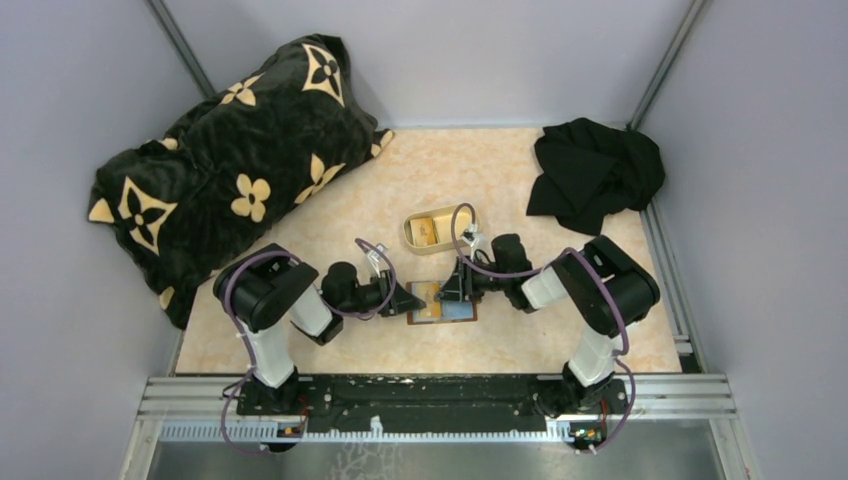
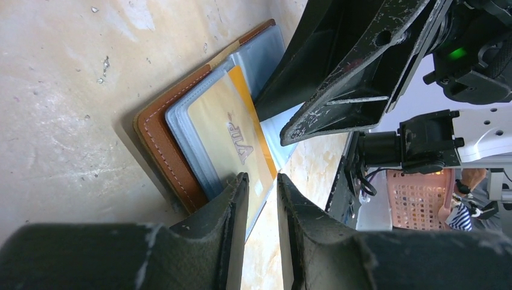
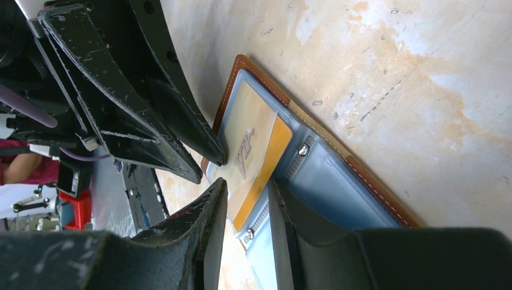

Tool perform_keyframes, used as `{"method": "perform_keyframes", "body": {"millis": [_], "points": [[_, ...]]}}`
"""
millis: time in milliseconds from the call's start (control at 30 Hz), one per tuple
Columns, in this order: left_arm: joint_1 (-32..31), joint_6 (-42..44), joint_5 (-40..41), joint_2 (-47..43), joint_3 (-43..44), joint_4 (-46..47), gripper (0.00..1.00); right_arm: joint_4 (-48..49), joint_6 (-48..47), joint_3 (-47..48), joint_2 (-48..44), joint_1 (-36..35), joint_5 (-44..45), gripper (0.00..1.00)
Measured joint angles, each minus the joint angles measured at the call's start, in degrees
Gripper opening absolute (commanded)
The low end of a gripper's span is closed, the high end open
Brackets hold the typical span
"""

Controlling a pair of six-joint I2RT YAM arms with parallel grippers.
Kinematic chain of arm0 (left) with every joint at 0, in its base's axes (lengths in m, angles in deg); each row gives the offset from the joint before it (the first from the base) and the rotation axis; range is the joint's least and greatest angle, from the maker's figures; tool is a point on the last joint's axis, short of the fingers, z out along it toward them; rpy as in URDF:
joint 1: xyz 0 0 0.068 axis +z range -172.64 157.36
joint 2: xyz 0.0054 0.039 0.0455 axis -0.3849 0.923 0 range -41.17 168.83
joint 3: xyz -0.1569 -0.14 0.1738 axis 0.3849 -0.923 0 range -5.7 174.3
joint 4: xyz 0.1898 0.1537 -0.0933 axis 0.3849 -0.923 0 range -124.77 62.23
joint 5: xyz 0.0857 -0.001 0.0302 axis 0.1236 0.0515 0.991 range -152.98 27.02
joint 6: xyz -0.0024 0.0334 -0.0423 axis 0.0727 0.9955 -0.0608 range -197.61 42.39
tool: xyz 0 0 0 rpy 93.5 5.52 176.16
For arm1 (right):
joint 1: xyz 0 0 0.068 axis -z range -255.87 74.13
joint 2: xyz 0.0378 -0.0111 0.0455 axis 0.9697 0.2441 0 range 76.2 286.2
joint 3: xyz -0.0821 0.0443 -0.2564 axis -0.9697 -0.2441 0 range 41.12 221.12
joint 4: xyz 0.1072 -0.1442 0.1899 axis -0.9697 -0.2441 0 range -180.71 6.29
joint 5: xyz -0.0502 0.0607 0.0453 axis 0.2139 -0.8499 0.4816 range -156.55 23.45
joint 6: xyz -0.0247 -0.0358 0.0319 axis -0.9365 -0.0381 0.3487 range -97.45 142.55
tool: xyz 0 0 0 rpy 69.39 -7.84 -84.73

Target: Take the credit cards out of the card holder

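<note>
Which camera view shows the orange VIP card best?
The left wrist view: the VIP card fills the middle, lettering readable. The right wrist view shows it too, narrower. The top external view gives only a tiny tan patch.

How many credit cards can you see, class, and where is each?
2. A VIP card lies in the open card holder; a second card seemingly lies in the tan tray. Others may be hidden.
</note>
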Motion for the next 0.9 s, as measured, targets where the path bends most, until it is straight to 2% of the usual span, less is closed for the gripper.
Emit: {"method": "perform_keyframes", "body": {"millis": [200,333,667,900], "points": [[0.00,-1.38,-0.85,2.91,-0.07,4.13,0.32,-4.87,-2.27,1.64,-0.94,-0.57,1.11,0.33],[0.11,-2.27,-1.16,4.42,-0.31,6.69,0.32,-4.35,-2.32,1.46,-1.16,-0.76,0.96,0.33],[0.11,-4.35,-2.67,7.26,-1.62,11.82,0.31,18.47,11.08,-2.60,7.32,-0.63,-4.11,0.30],[0.11,-5.03,-3.76,8.46,-1.55,13.25,0.31,25.49,16.41,-3.58,9.77,-0.66,-5.27,0.30]]}}
